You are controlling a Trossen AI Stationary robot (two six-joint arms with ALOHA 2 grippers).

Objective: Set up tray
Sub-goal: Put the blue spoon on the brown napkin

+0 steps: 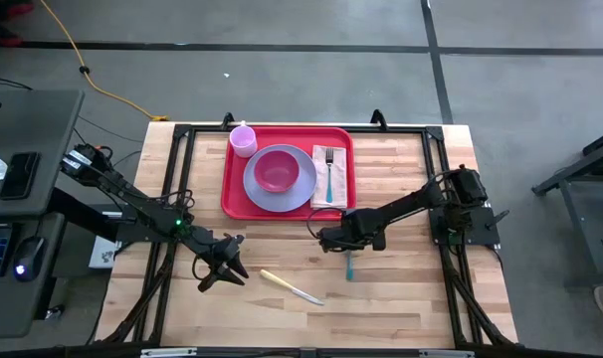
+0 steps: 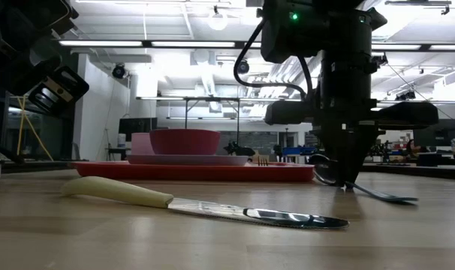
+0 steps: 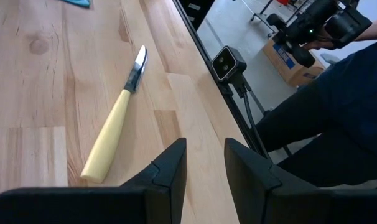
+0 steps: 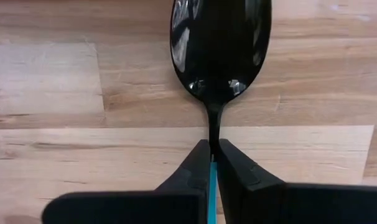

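The red tray (image 1: 287, 135) lies at the table's far middle. It carries a lavender plate (image 1: 303, 195), a pink bowl (image 1: 275, 171), a cup (image 1: 243, 141) and a fork (image 1: 329, 169) on a napkin. My right gripper (image 4: 212, 149) stands just near of the tray, shut on a spoon (image 1: 349, 267) with a teal handle and a shiny bowl (image 4: 219, 43). A knife (image 1: 292, 288) with a pale yellow handle lies flat on the wood. My left gripper (image 3: 204, 171) is open, above the table just left of the knife's handle end (image 3: 92, 171). My right gripper pinches the spoon's teal handle (image 4: 212, 177), just behind the neck, between its two fingers, coming from above. The fingers close across the spoon. The spoon lies low and about level at the table (image 2: 370, 191); whether it is lifted clear, I cannot tell.
Bare wood lies between the tray and the near edge (image 1: 311, 333). A small camera on a stand (image 3: 229, 62) sits at the table's near edge, and a person in dark clothes (image 3: 344, 112) stands beyond it. A desk with a phone and a mouse (image 1: 23, 174) is to the left.
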